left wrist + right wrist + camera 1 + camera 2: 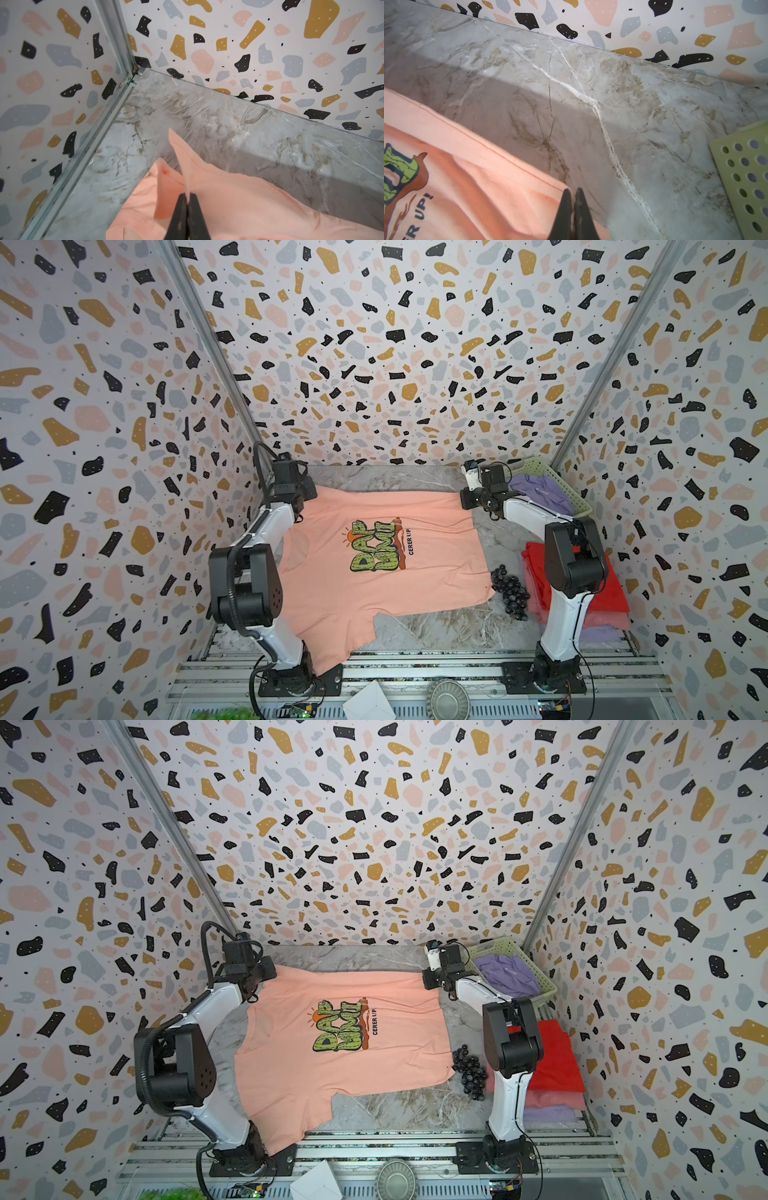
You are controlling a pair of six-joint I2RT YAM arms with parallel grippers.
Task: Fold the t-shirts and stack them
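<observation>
A peach t-shirt with green bubble letters lies spread on the marble table in both top views, one sleeve hanging over the front rail. My left gripper is shut on a pinch of its cloth at the far left corner. My right gripper is shut on its far right hem corner. A red t-shirt lies folded on a pink one and a lavender one at the right. Another lavender t-shirt sits crumpled in the basket.
The pale green perforated basket stands at the back right corner. A bunch of dark grapes lies between the peach shirt and the folded stack. Patterned walls close in on three sides. A metal tin and white paper rest on the front rail.
</observation>
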